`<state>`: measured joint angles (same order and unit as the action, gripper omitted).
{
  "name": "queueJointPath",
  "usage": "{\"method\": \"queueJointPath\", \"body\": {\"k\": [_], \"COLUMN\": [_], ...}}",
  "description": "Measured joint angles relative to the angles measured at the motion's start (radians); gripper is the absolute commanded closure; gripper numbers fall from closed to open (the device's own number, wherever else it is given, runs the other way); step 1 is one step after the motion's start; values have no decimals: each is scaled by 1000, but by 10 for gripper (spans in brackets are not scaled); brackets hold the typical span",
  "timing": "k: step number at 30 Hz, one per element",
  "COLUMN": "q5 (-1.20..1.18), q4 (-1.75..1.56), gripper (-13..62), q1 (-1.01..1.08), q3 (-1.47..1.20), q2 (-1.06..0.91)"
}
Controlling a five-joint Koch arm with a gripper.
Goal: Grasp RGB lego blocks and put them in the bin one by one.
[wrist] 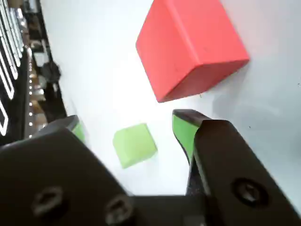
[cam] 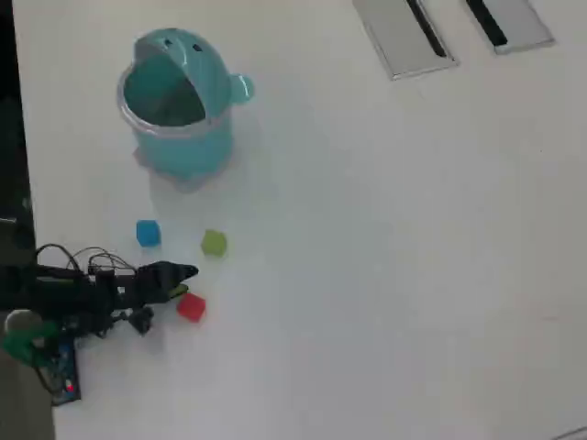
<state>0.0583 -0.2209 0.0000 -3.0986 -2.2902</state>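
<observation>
1. The arm reaches in from the left of the overhead view, and its gripper [cam: 186, 278] hangs just beside the red block [cam: 191, 307], with all three blocks on the white table [cam: 385, 257] and none visibly in the bin [cam: 179, 105]. I judge this to be the approach to a first pick.

2. In the wrist view the gripper [wrist: 129, 125] has its two green-padded jaws spread wide apart and holds nothing. The yellow-green block [wrist: 134, 144] shows in the gap between them, further off, while the red block [wrist: 190, 44] lies large beyond the right-hand jaw tip.

3. Which block it is going for I cannot say for certain. The next move, as I read it, calls for centring the jaws over one cube, coming down so the pads straddle it, and closing squarely on flat faces.

4. The overhead view alone shows the blue block [cam: 148, 233], lying left of the yellow-green one [cam: 214, 243], and the bin standing well apart beyond them with its mouth uncovered.

5. The wrist view alone shows the jaw opening plainly; from overhead the gripper is only a dark shape.
</observation>
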Motion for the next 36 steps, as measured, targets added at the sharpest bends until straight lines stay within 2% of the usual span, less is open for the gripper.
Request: {"method": "queueJointPath", "body": {"k": [27,36], "q5": [0,84], "q4": [-2,-133], "gripper": [161,172], "q1": [6,3], "q3": [0,0], "q2": [0,0]}}
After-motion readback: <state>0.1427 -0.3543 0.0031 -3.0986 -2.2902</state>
